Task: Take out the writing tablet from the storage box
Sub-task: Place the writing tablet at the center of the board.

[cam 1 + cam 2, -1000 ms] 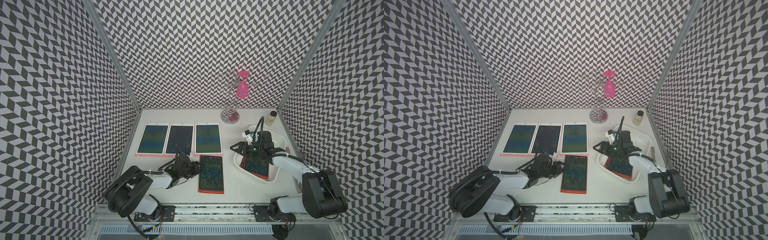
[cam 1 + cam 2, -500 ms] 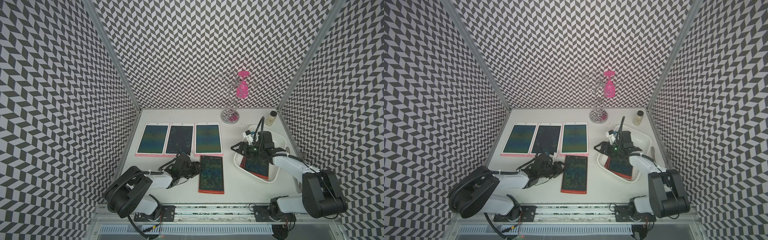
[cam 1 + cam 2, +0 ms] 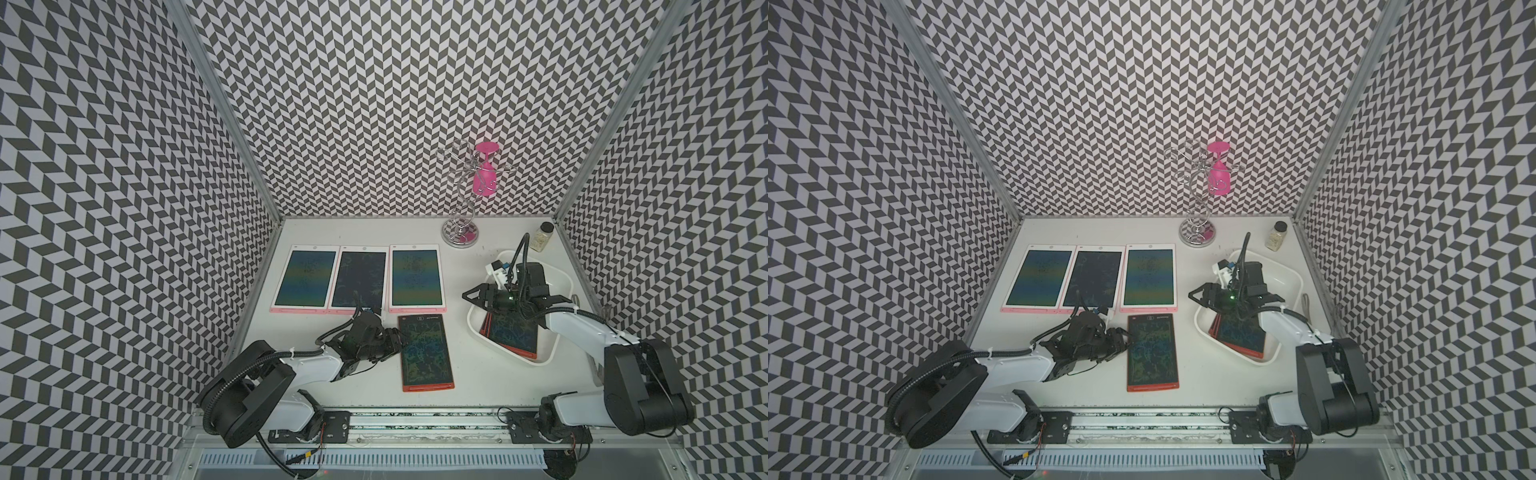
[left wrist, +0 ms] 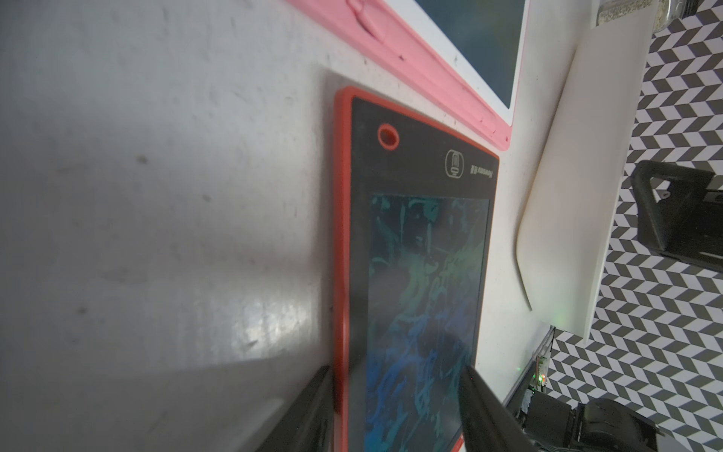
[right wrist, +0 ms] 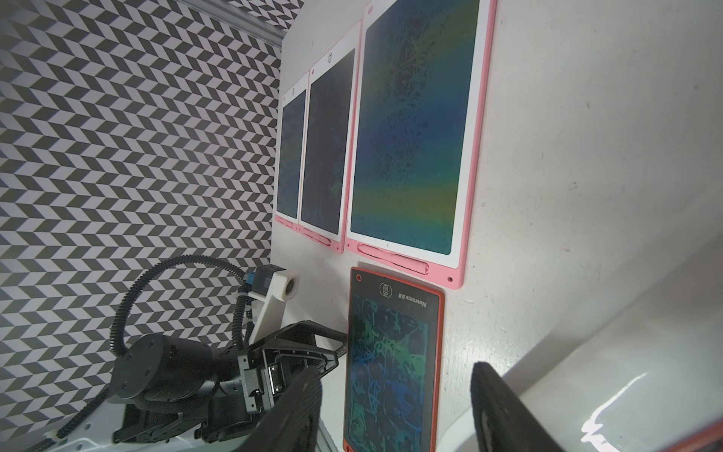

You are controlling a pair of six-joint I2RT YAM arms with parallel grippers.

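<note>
Stacked red writing tablets (image 3: 511,336) lie in the storage box (image 3: 559,274); the right gripper (image 5: 395,371), jaws apart and empty, hovers above, probably to pick one; the left gripper (image 4: 395,368), jaws parted, straddles the edge of another red tablet (image 3: 426,353) outside.

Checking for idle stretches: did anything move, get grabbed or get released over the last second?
The red tablet on the table turned slightly and slid a little toward the front as the left arm shifted; nothing was grabbed or released. The left claw stays open at the edge of the red tablet on the table, the right claw stays open over the storage box, and the stacked tablets still lie inside it.
</note>
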